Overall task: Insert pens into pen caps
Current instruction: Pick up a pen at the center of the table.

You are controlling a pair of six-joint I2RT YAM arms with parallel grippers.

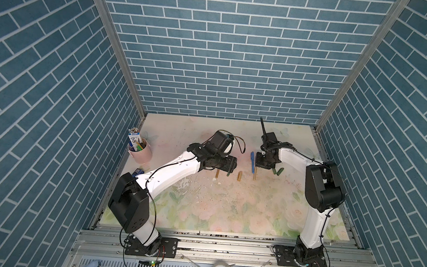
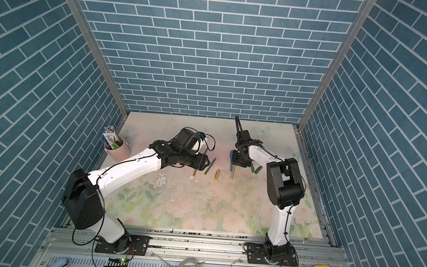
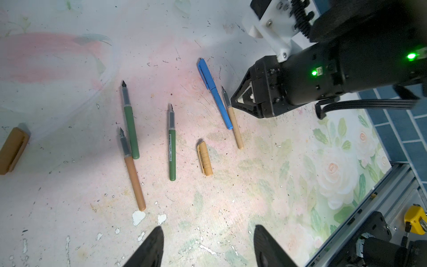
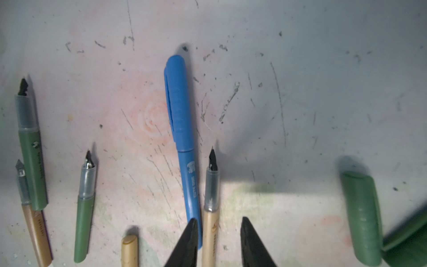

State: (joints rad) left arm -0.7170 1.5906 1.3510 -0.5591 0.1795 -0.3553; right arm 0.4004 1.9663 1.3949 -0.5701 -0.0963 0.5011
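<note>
Now pens (image 3: pixel 172 143) nibs toward back wall (image 1: pixel 226 62); left end effector (image 3: pixel 208 227), right end effector (image 4: pixel 219 219) apart.

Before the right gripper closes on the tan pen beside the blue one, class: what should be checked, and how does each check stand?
1. Is the right gripper open: ok.
2. Is the tan pen between its jaws: ok.
3. Is the blue pen well clear of it: not ok, they lie side by side.
4. Is a tan cap lying free: ok.
5. Is the left gripper open and empty: ok.
</note>
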